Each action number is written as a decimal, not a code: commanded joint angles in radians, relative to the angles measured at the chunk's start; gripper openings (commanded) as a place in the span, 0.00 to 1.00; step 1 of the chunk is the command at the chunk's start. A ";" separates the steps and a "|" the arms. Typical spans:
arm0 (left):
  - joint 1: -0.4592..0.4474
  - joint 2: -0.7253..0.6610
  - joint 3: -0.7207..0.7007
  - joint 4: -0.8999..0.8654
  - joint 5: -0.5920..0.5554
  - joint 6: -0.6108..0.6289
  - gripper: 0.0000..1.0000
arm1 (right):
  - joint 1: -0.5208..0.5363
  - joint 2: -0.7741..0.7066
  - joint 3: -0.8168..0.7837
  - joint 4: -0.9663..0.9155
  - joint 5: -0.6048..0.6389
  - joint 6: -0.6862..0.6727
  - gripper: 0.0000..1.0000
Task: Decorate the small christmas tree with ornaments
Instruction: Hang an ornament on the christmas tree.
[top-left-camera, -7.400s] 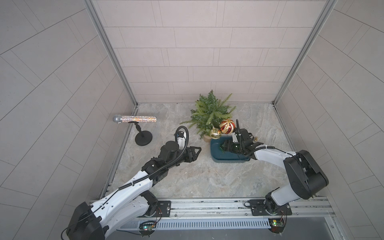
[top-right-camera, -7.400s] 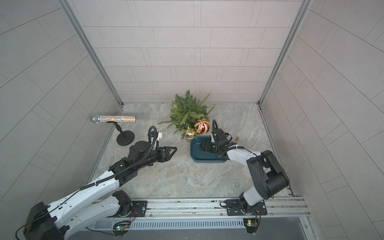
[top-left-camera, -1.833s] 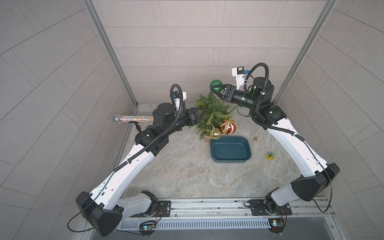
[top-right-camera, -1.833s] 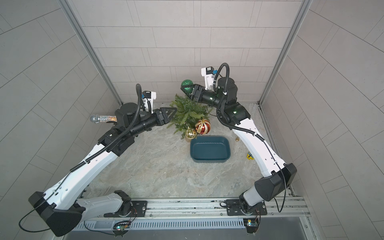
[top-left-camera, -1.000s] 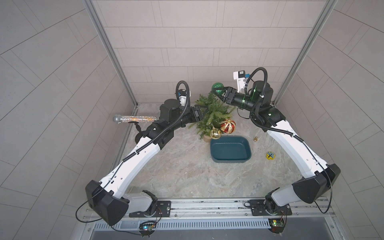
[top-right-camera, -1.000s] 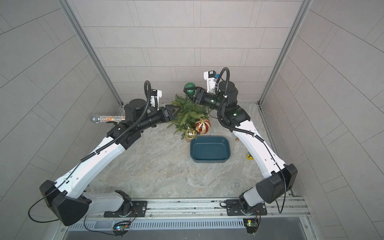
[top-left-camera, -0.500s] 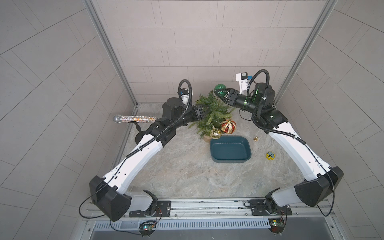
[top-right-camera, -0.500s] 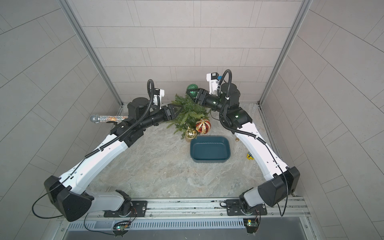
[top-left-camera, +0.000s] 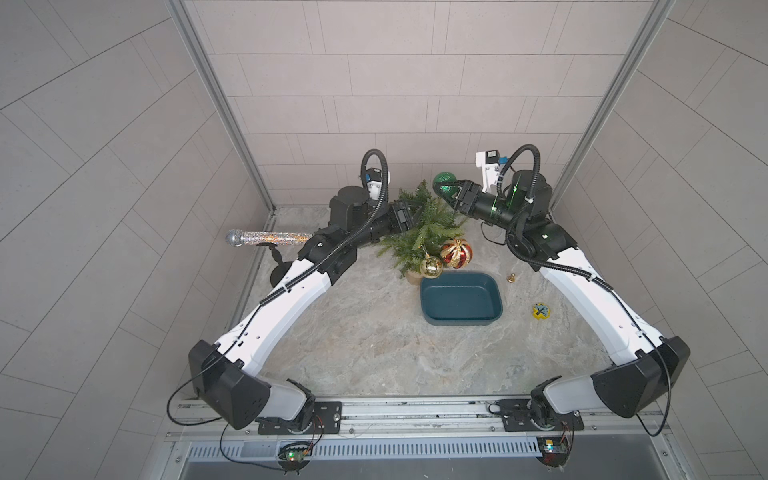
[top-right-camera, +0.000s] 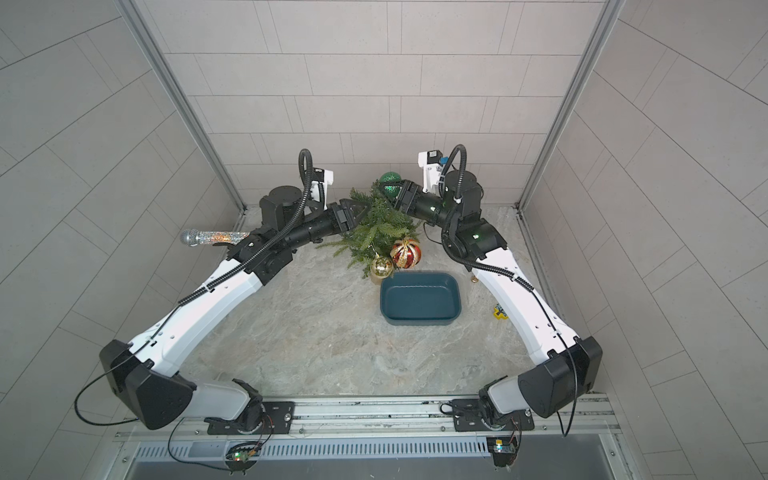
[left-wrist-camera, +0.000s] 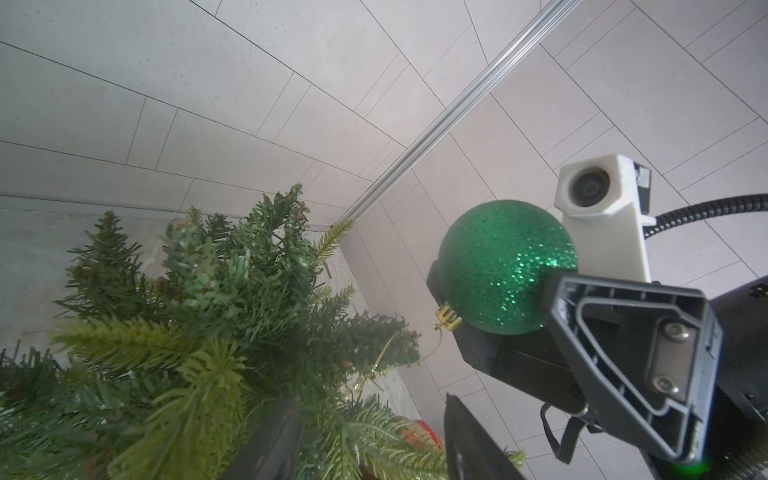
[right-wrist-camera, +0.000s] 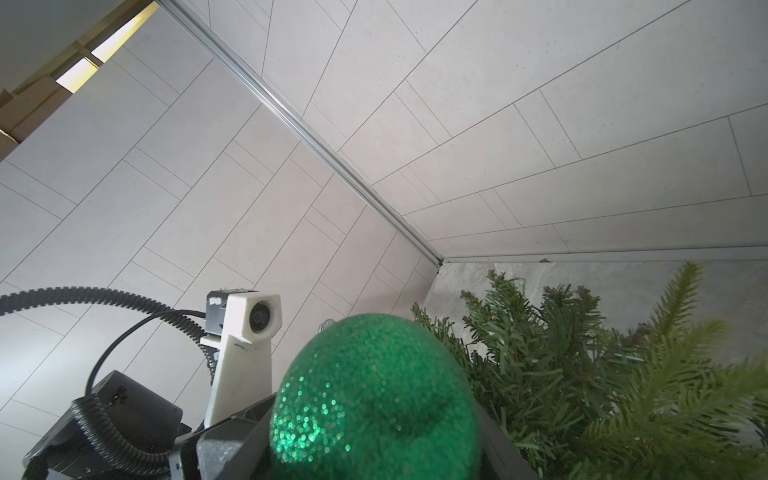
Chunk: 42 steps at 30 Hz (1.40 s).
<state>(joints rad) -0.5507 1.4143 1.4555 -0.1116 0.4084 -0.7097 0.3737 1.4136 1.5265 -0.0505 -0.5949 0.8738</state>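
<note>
The right gripper (top-left-camera: 451, 194) is clamped on the glittery green ornament (top-left-camera: 444, 184) and holds it in the air just beside the tip of the small christmas tree (top-left-camera: 419, 232), on the right arm's side and near the back wall (top-left-camera: 415, 104); in the left wrist view the ball's gold cap (left-wrist-camera: 448, 318) points down toward the branches, close to the needles but apart from them; the left gripper (top-left-camera: 411, 210) reaches into the upper tree from the opposite side, its fingers (left-wrist-camera: 272, 444) standing apart with branch tips between them, and whether they press on a branch cannot be told; the tree stands toward the back middle of the marble table (top-left-camera: 353, 345), and its tan pot (top-left-camera: 411, 277) shows just beside the far left corner of the teal tray (top-left-camera: 424, 299); the red-and-gold striped ornament (top-left-camera: 456, 254) and the gold ornament (top-left-camera: 431, 267) sit side by side against the tree's low near-side branches, just beyond the tray's far rim, though it is not clear whether they hang free or touch the table; a glittery silver microphone (top-left-camera: 270, 238) lies level on a black stand (top-left-camera: 279, 272) at the table's left edge, partly behind the left arm; a small gold piece (top-left-camera: 512, 278) and a small yellow piece (top-left-camera: 540, 311) lie on the table between the tray and the right arm, well apart from the tree
</note>
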 joint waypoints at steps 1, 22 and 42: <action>-0.008 0.006 0.044 0.020 0.018 0.003 0.58 | -0.006 -0.040 -0.007 0.054 -0.002 0.022 0.57; -0.025 0.070 0.107 -0.011 -0.017 0.017 0.52 | -0.030 -0.087 -0.132 0.143 -0.007 0.085 0.57; -0.027 0.097 0.127 -0.046 -0.058 0.028 0.53 | -0.040 -0.119 -0.236 0.225 -0.005 0.140 0.58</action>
<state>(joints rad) -0.5705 1.5101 1.5539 -0.1493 0.3614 -0.6983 0.3397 1.3285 1.2987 0.1196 -0.5976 0.9874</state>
